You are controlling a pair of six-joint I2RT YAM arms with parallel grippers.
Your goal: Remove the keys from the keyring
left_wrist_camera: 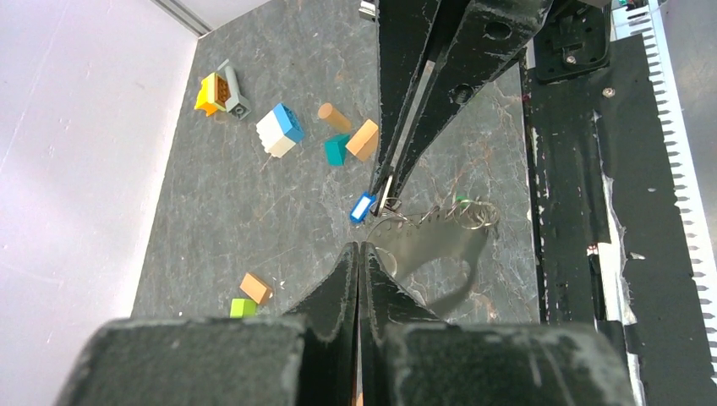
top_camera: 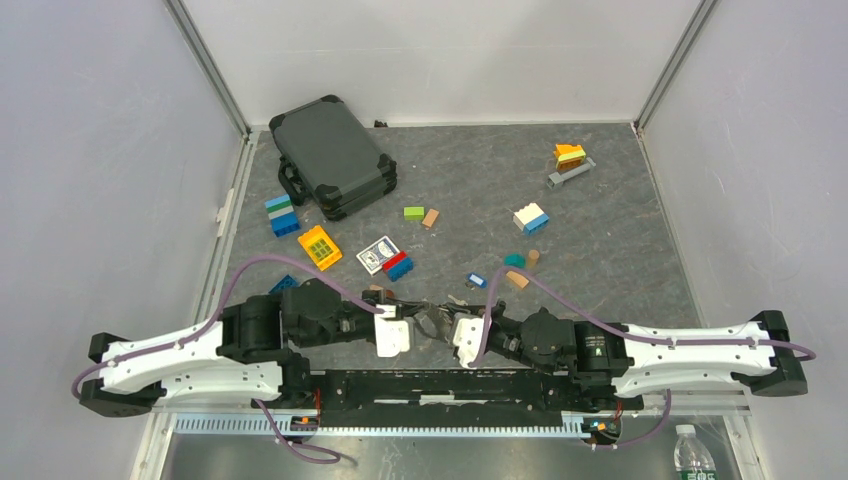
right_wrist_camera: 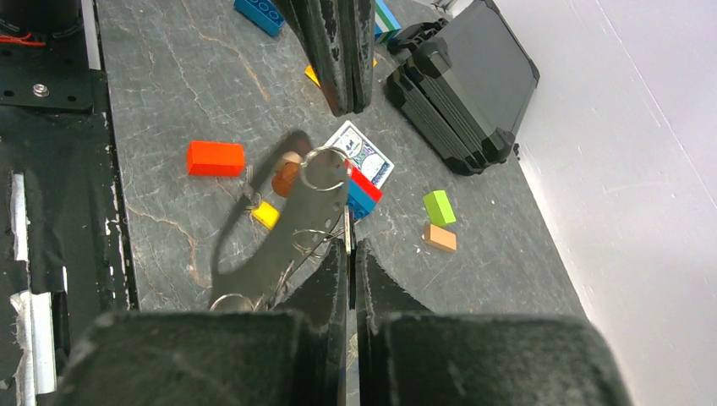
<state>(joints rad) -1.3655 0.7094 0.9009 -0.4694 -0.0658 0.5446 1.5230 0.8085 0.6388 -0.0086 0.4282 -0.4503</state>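
Observation:
The keyring [right_wrist_camera: 314, 222] is a grey elongated loop with small wire rings [left_wrist_camera: 475, 213], hanging blurred between the two grippers near the table's front edge. My right gripper [right_wrist_camera: 348, 245] is shut on a thin silver blade [right_wrist_camera: 347, 227] that looks like a key from the bunch. A yellow block shows beside the loop. A blue-headed key [left_wrist_camera: 363, 206] lies on the mat by the right gripper [left_wrist_camera: 382, 201]. My left gripper [left_wrist_camera: 359, 247] is shut, its tips close to the loop's end. I cannot tell whether they touch it.
A black case [top_camera: 335, 157] stands at the back left. The playing-card box [top_camera: 378, 254], a yellow plate [top_camera: 319, 247] and loose coloured blocks [top_camera: 530, 218] are scattered over the grey mat. A red block [right_wrist_camera: 216, 158] lies near the keyring. The black rail [top_camera: 430, 385] runs along the near edge.

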